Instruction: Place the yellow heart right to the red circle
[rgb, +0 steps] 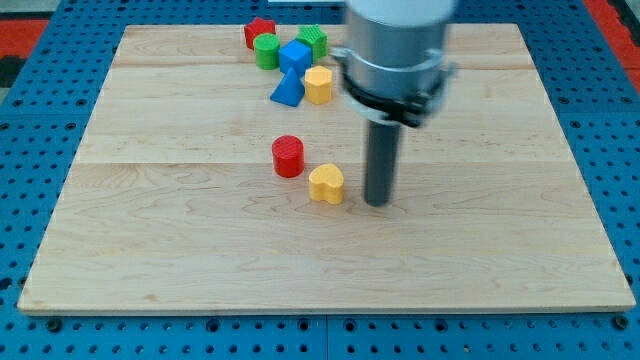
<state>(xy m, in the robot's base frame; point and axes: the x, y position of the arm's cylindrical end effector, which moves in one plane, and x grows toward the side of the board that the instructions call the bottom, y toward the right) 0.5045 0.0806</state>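
Near the middle of the wooden board (150, 250), the yellow heart (326, 184) lies just below and right of the red circle (288, 156). My tip (378, 203) stands just right of the heart, apart from it; it is a bare rod and grasps nothing. Toward the board's top edge sit a red block (259, 32), green blocks (267, 50), blue blocks (291, 72) and a yellow block (318, 85).

Around the red circle (287, 156), bare table (180, 230) lies open to the view's left and bottom, while the yellow heart (326, 184) sits just beside it at lower right, and my tip (377, 203) stands beyond that heart.
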